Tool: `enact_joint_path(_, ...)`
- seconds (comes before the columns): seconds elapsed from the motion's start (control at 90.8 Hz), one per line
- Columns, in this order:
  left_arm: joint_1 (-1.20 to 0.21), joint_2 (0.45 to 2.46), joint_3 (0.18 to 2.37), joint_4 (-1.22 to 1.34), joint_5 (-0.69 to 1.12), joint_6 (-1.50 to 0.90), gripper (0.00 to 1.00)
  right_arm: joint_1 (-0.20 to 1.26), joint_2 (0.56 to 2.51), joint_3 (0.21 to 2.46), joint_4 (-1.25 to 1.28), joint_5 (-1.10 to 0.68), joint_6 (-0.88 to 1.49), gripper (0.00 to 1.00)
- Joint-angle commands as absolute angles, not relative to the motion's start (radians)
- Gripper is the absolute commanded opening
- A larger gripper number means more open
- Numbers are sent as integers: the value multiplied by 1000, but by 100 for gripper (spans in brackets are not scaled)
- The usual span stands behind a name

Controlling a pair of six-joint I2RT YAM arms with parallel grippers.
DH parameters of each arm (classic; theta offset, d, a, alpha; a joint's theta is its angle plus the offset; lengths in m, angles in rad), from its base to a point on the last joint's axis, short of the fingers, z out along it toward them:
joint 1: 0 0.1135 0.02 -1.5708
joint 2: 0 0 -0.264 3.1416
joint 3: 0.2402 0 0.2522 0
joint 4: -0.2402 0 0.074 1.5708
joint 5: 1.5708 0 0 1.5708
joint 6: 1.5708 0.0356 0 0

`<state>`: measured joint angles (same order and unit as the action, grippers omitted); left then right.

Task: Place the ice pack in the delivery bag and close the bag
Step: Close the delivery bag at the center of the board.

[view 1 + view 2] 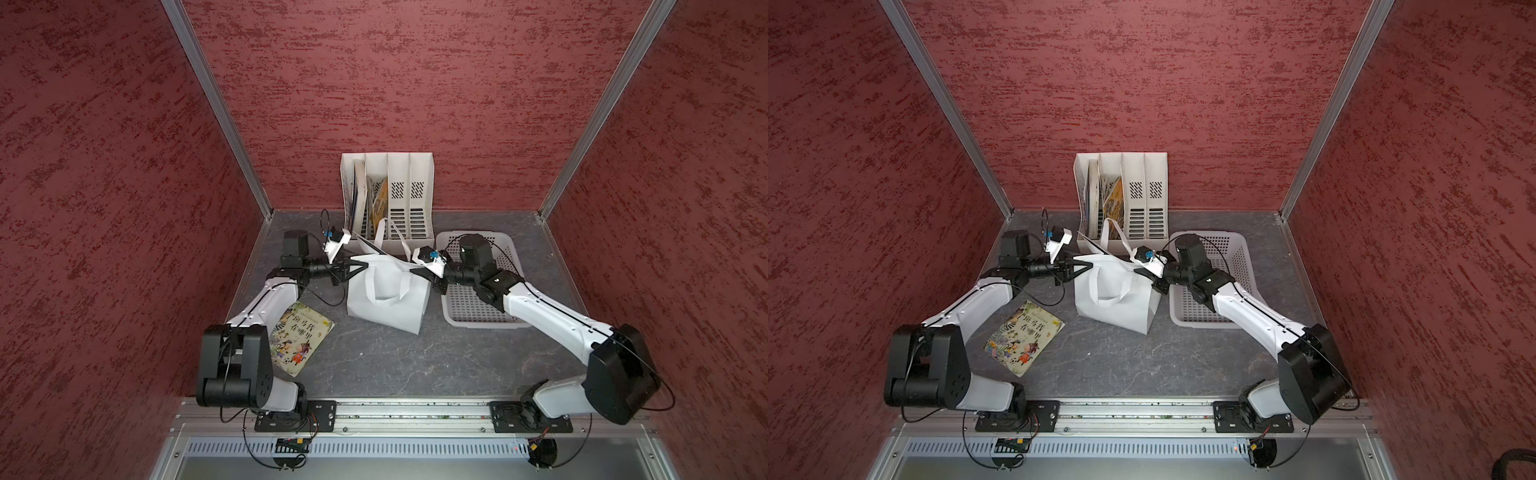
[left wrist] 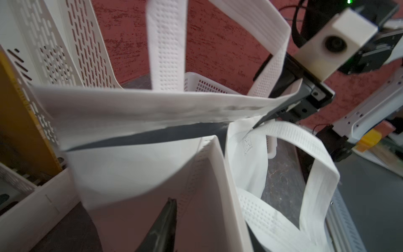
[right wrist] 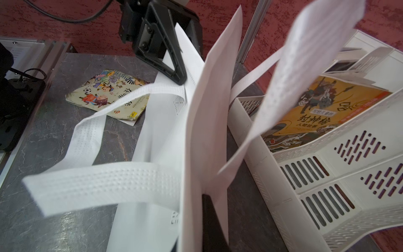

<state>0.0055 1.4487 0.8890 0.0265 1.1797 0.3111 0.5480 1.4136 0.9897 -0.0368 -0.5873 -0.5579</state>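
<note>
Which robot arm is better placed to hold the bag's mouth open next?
Probably the right: the right end effector is shut on the rim of the bag, while the left end effector stands open around the opposite edge, gripping nothing.

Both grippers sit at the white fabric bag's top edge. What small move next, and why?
Probably widen the boxy white fabric delivery bag's mouth: the right gripper pinches one end of its rim, so the left gripper, at the other end, should pull its wall outward. The opening is a narrow dark slit; no ice pack shows.
</note>
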Motion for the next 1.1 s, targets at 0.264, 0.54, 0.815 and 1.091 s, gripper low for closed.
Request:
enact_joint_path(0.264, -10, 1505, 870, 242, 1215, 285, 100, 546, 1350, 937, -70, -750, -554, 0)
enact_joint_path(0.54, 8, 1494, 816, 324, 1172, 390, 100, 532, 1351, 981, -175, -865, -613, 0)
enact_joint_path(0.815, -45, 1573, 909, 101, 1383, 574, 97, 511, 1363, 1005, -219, -904, -625, 0)
enact_joint_path(1.091, -49, 1615, 1019, -181, 1497, 765, 58, 495, 1361, 994, -208, -848, -600, 0)
